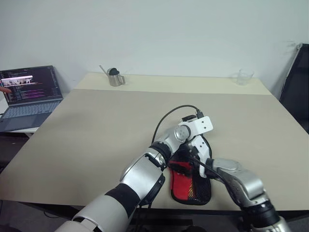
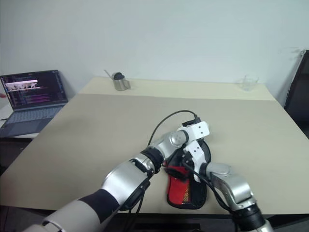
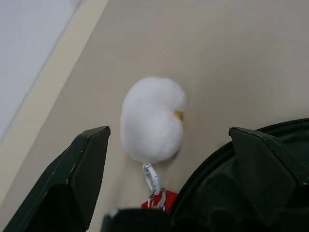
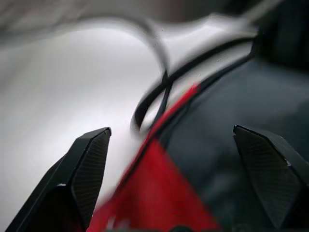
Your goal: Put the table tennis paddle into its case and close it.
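Lying on the near part of the tabletop, close to its near edge and a little right of the middle, the case shows its red panel and mesh window at its near end and black fabric farther away. Both arms cross over it, so its far half is mostly hidden. I cannot tell from these views whether the table tennis paddle is inside the case or whether the zip is shut.

A white plush ball lies on the tabletop just beside the black rim of the case, joined by a small metal clip to a red tab. The left claw stands wide above this spot, one finger over bare tabletop, the other over the black fabric, and it holds nothing. The right claw is also spread wide and empty, and it hovers just over the red and black surface of the case, with a black cable running across in front of it.

At the far edge, a metal cup stands left of the middle with a dark object inside and a thin handle or stick rising from it. A clear glass stands at the far right; I cannot tell any content in it. An open laptop sits beyond the left edge of the tabletop, on a separate lower surface.

Wide bare room stays to the left of the case and beyond it, and also to the right. On the near side only a narrow strip separates the case from the edge.
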`<state>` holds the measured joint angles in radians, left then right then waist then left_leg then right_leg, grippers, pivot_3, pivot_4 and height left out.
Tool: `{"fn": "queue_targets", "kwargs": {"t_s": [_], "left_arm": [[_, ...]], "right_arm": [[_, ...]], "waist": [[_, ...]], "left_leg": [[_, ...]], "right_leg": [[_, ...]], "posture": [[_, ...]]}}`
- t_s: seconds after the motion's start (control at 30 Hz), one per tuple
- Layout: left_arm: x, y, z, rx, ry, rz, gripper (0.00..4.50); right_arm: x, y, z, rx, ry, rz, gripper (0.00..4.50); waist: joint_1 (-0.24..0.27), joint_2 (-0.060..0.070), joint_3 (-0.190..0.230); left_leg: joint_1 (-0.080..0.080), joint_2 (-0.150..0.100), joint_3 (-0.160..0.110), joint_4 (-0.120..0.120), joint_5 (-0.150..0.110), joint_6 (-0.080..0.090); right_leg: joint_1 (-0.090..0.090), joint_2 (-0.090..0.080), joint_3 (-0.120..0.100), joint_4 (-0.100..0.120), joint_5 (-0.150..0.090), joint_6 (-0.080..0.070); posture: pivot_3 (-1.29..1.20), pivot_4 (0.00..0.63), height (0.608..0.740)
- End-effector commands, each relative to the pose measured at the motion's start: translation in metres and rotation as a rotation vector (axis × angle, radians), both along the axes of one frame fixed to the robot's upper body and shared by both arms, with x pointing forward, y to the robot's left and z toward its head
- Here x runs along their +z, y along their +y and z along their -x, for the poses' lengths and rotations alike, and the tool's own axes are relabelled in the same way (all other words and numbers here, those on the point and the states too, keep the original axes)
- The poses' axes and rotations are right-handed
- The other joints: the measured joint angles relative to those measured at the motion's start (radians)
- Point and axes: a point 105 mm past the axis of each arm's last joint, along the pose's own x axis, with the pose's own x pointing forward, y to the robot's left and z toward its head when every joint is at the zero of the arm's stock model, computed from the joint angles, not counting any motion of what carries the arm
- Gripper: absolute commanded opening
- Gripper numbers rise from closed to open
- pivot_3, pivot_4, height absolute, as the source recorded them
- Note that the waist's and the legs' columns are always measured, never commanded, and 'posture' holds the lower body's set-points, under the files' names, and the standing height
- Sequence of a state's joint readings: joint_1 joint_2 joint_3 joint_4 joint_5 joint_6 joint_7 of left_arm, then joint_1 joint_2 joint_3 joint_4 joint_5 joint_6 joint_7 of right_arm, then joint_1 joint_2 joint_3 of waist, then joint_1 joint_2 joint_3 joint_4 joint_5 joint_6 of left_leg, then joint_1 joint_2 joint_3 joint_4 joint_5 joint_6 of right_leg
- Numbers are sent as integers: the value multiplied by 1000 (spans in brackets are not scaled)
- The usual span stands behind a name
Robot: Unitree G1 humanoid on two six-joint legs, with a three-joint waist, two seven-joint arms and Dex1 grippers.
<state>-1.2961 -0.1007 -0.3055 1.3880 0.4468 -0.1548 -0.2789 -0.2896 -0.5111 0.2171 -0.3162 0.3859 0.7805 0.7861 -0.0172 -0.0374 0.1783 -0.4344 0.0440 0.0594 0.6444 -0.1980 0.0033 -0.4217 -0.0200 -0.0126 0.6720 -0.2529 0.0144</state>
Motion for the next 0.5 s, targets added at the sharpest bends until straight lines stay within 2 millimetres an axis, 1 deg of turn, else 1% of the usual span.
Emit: {"fn": "queue_targets", "kwargs": {"t_s": [0.03, 0.17, 0.27, 0.37, 0.43, 0.5], "left_arm": [[43, -2, -7, -29, -87, 66, 4307], [52, 3, -9, -54, -93, 77, 4307], [57, 8, -7, -105, -70, 83, 4307], [65, 16, -5, -162, 16, 147, 4307], [64, 27, -4, -188, 126, 166, 4307], [69, 45, -4, -204, 203, 181, 4307]], "right_arm": [[11, -10, 18, 95, 3, 23, 4500], [20, -26, 17, 89, -25, 60, 4500], [29, -37, 13, 69, -54, 77, 4500], [38, -53, 4, 19, -90, 94, 4500], [46, -66, -4, -32, -119, 98, 4500], [55, -84, -14, -102, -149, 95, 4500]], "waist": [[-7, 0, 0], [-6, 0, 0], [-8, -1, 0], [-10, -1, 0], [-10, -1, 0], [-10, -1, 1]], "left_leg": [[0, 0, 0, 0, 0, 0], [1, 0, -2, 0, 0, 0], [1, 1, 0, 0, 0, 0], [1, 1, 1, 0, 0, 0], [1, 1, 0, 0, 0, 0], [1, 1, 0, 0, 0, 0]], "right_leg": [[0, 0, 0, 0, 0, 0], [0, 2, 0, 1, 0, -1], [0, 1, 0, 1, 0, 0], [0, 1, 1, 1, 0, 0], [0, 1, 0, 1, 0, 0], [0, 2, 0, 1, 0, 0]], "posture": [[0, 150, 740], [0, 150, 740], [0, 150, 740], [0, 150, 740], [0, 150, 740], [0, 150, 740]]}}
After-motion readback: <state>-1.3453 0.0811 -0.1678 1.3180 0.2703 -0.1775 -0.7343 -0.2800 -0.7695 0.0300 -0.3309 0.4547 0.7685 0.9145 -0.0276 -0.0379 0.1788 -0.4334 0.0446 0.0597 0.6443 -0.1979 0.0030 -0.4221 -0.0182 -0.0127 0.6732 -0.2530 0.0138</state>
